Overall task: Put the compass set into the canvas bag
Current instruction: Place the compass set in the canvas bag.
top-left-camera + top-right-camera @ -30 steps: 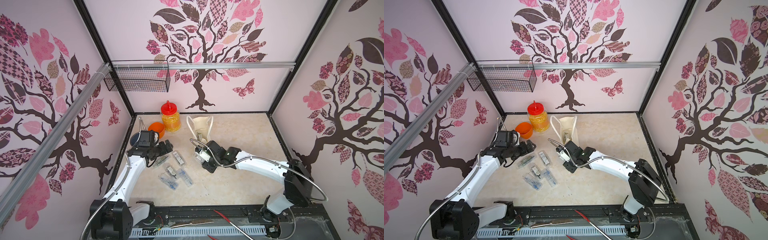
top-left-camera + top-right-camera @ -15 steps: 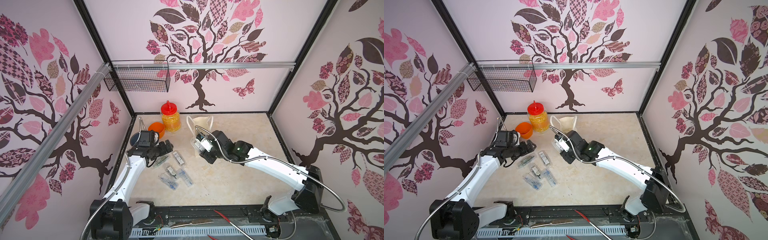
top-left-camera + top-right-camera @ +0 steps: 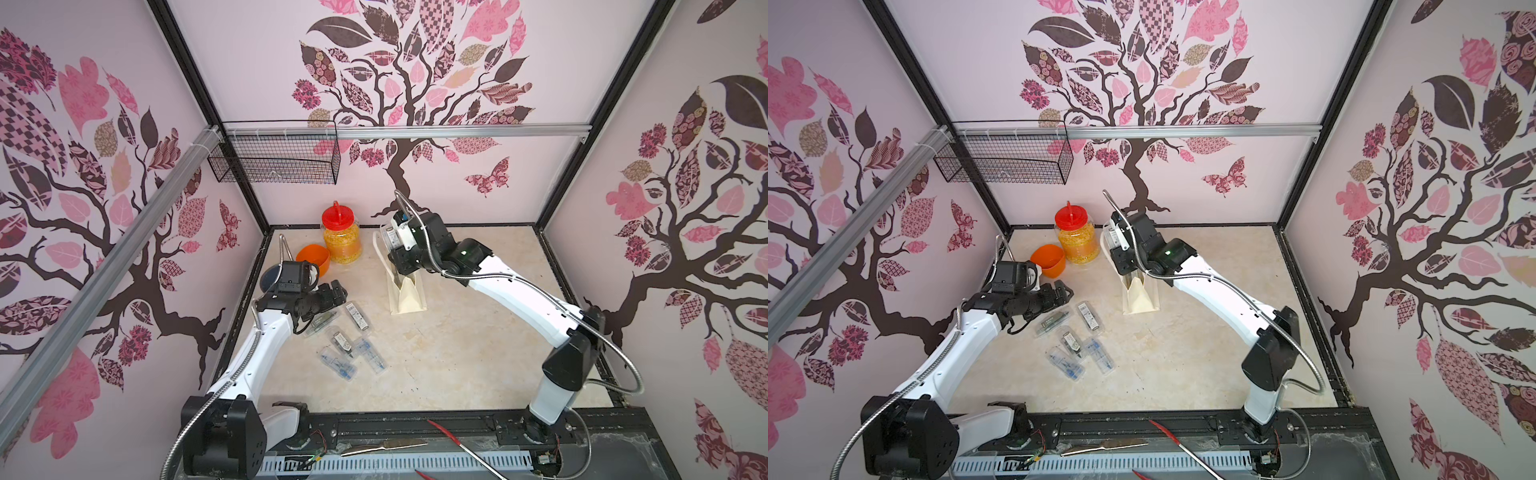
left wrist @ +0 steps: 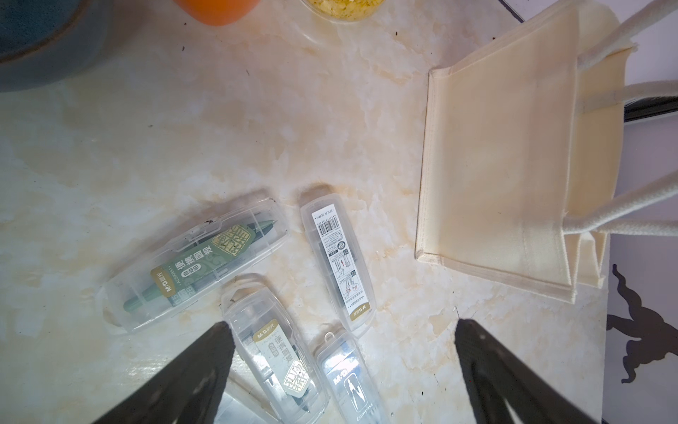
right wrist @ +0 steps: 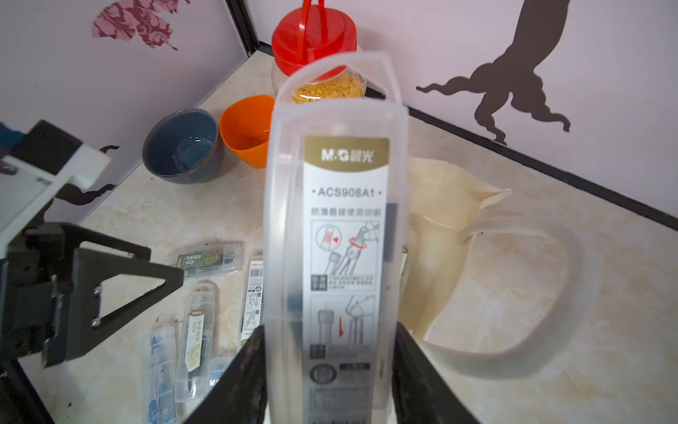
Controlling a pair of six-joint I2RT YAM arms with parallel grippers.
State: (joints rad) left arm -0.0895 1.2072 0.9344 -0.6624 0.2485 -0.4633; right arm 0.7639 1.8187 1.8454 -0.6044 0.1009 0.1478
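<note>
Insertion step of bagging the compass set. The right gripper [image 5: 330, 352] is clenched on the lower end of a clear plastic compass set [image 5: 337, 220], its two black fingers pressing the long sides of the case, whose printed label faces the wrist camera. The case is held off the tabletop, near the open top of the canvas bag [image 3: 409, 297]. In both top views the right wrist hangs over the far end of the bag and hides its mouth. In the right wrist view the cream cloth and one loop handle lie just beside and below the case, which is not yet inside. The bag stands upright on the marbled tabletop [image 3: 457, 340], near the red-lidded jar [image 3: 340, 237] and the orange bowl [image 3: 313, 259]. The left gripper [image 4: 343, 325] is released, its jaws wide apart, and hovers above several other cased sets [image 3: 345, 345] lying flat on the table, well apart from the bag. The next move probably calls for tipping the free end of the case down between the handles into the bag's mouth, lowering it, and only then letting go. A snag on the soft rim or a handle could fold the bag or topple it.
</note>
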